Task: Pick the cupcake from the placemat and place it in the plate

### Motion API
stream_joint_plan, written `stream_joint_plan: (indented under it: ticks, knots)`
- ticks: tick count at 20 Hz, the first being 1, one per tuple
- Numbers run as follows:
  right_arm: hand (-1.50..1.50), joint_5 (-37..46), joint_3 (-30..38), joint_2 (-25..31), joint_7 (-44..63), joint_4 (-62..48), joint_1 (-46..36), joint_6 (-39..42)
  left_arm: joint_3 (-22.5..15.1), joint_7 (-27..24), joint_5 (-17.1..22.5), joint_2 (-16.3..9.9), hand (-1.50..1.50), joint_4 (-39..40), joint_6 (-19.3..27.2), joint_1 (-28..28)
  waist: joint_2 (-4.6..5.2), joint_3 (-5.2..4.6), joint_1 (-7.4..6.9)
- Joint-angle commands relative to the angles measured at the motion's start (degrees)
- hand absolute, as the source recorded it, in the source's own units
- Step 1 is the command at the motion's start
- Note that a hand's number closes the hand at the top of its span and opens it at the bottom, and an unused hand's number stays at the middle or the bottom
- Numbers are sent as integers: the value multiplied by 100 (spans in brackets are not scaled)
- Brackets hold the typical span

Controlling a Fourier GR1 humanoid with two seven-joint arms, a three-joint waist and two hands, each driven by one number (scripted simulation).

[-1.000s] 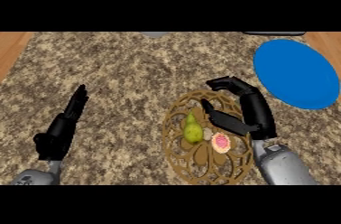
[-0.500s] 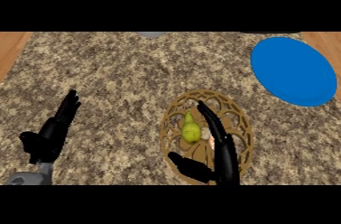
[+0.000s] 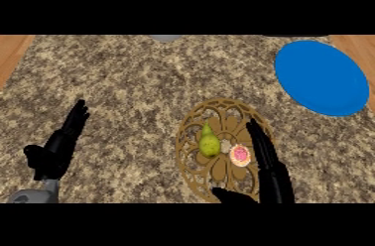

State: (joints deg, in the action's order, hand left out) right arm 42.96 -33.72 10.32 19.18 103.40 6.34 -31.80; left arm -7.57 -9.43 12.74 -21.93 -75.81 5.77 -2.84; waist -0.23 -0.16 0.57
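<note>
A speckled granite counter (image 3: 147, 86) fills the view. At its far right lies a blue plate (image 3: 321, 77), well apart from the round, gold openwork placemat (image 3: 219, 113). The right hand (image 3: 267, 165) reaches over the placemat's right side, fingers straight and thumb spread, holding nothing. The left hand (image 3: 58, 148) rests open at the left. On the placemat a green pear (image 3: 210, 143) stands near the pink-topped cupcake (image 3: 239, 155), just beside the right hand's fingers.

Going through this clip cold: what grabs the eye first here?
The bright blue plate at the counter's far right stands out. Nearer, a round brown placemat holds a green pear and a pink-topped cupcake, with the right hand open just right of the cupcake.
</note>
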Motion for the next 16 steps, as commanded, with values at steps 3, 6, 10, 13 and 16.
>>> stream_joint_plan:
  ticks: [3, 6, 10, 13, 16]
  knots:
    - [-150, 765, -66, 525, 1774, 648, -15, 1753, 107, -165, 2, -15, 0, 232, -135, -76, 22, -9, -16]
    - [-150, 619, -123, 522, 2377, 1019, -103, 2546, 3, 186, -83, 117, 0, -70, 35, -111, 16, 9, -52]
    - [-150, 466, 10, 139, 3091, 1075, -563, 3240, 287, -212, 7, 35, 0, 340, -364, -138, 27, 11, -67]
    - [-150, 728, -139, 207, 3327, 1247, -215, 3381, 213, -83, -169, 182, 0, 148, -257, -16, 18, 14, -53]
    - [-150, 849, -166, -69, 3429, 747, -505, 3548, 198, 77, -248, 226, 0, -214, -257, 116, 19, 15, -70]
